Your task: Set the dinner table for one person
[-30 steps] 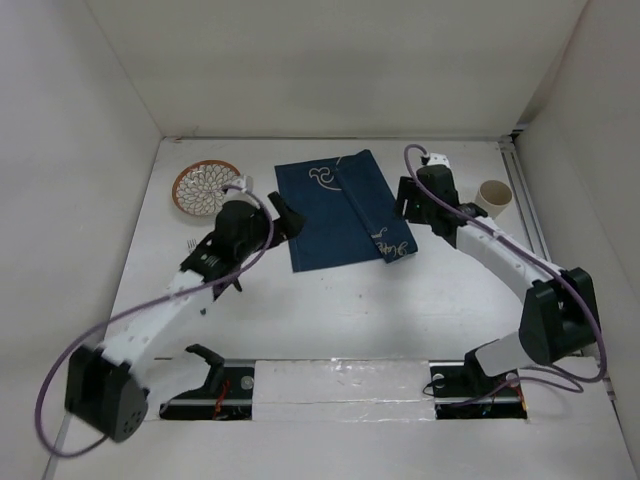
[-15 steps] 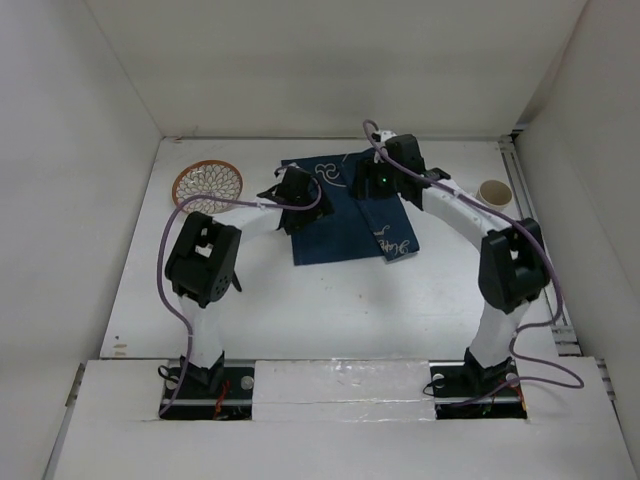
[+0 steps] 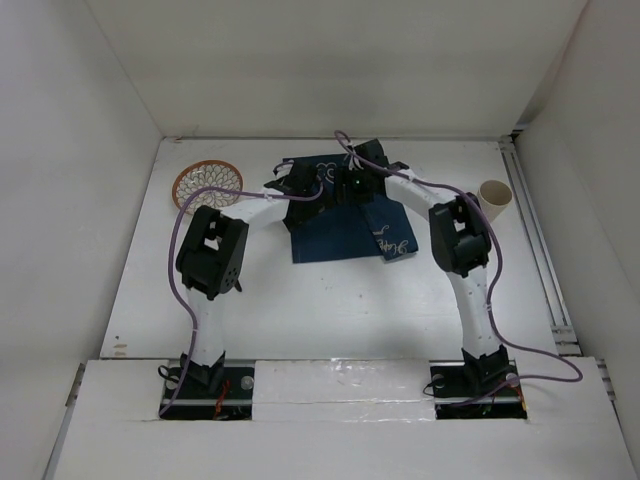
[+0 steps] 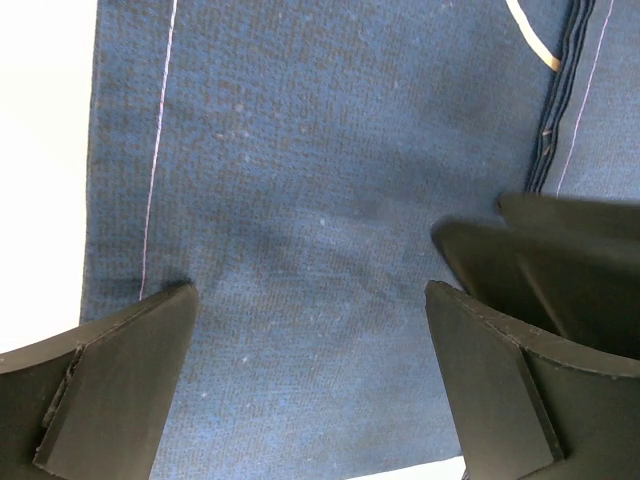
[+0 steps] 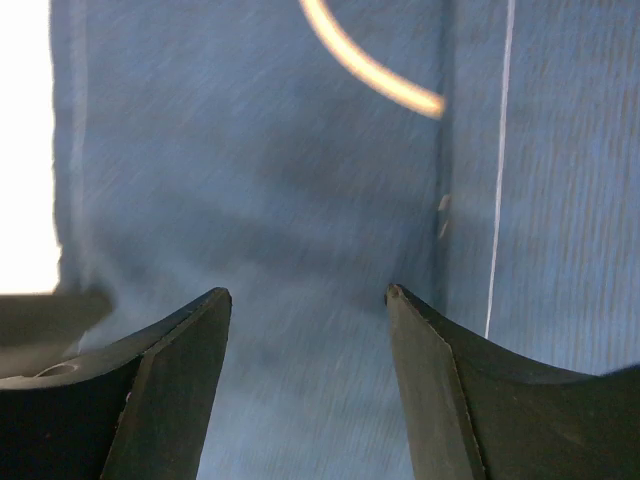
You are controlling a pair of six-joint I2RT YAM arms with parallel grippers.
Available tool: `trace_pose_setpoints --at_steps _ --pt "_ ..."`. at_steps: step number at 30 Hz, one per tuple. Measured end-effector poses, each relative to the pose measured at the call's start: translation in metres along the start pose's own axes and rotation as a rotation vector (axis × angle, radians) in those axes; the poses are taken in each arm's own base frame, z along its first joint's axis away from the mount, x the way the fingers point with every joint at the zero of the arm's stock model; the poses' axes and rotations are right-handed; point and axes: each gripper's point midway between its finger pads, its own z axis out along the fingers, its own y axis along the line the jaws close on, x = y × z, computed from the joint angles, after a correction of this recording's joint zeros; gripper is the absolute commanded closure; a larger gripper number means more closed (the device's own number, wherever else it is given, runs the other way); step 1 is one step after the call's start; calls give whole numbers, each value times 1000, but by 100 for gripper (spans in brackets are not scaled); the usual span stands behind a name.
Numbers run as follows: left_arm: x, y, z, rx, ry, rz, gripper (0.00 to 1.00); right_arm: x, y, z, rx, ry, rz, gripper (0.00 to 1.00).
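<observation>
The white dinner table (image 3: 350, 300) carries a navy placemat (image 3: 340, 228) with white line drawings at its far middle; the mat's right part is folded over. My left gripper (image 3: 298, 187) is open and empty, low over the mat's far left part. In the left wrist view (image 4: 310, 300) blue cloth (image 4: 330, 170) fills the gap between the jaws, near the mat's edge. My right gripper (image 3: 352, 184) is open and empty, close beside the left one. In the right wrist view (image 5: 308, 295) it hangs over the cloth (image 5: 250, 170) by a fold line.
A round plate (image 3: 207, 184) with an orange rim and white pattern lies at the far left. A cream cup (image 3: 495, 195) stands at the far right. White walls enclose the table on three sides. A rail (image 3: 535, 240) runs along the right edge.
Both arms have swung inward and further away. The two grippers have come together over the placemat's far part. The placemat, plate and cup have not moved.
</observation>
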Motion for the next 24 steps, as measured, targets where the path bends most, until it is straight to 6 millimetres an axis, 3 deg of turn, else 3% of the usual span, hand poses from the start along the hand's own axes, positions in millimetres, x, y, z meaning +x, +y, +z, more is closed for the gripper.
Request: trace_pose_setpoints --at_steps 6,13,16,20,22,24 --pt "-1 1 0 -8 -9 -10 0 -14 -27 5 111 1 37 29" --pt "-1 2 1 -18 -28 -20 0 -16 -85 -17 279 24 119 28" --pt "-2 3 0 -16 -37 -40 0 -16 -127 -38 361 26 180 28" --pt "-6 9 -2 -17 -55 -61 0 -9 -182 -82 450 25 279 29" --pt "-10 14 -2 -26 -64 -70 0 -6 -190 -107 466 8 298 29" --pt "-12 16 -2 -30 -67 -75 0 -14 -176 -123 469 -20 272 29"
